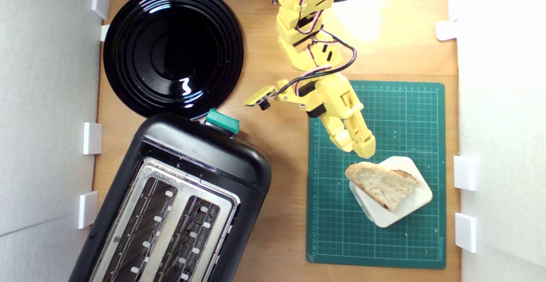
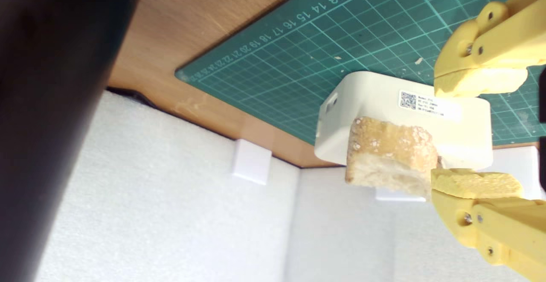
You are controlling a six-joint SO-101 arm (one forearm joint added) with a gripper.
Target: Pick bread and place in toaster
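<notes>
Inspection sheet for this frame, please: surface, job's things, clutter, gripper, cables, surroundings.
Surface: wooden table with a green cutting mat.
Job's things: bread lies on a white block on the mat; toaster has both slots empty.
Clutter: black plate, empty.
Gripper: gripper open, fingertips just short of the bread's near end, not closed on it.
Cables: black and red-white wires looped along the arm.
Surroundings: white walls with white brackets.
</notes>
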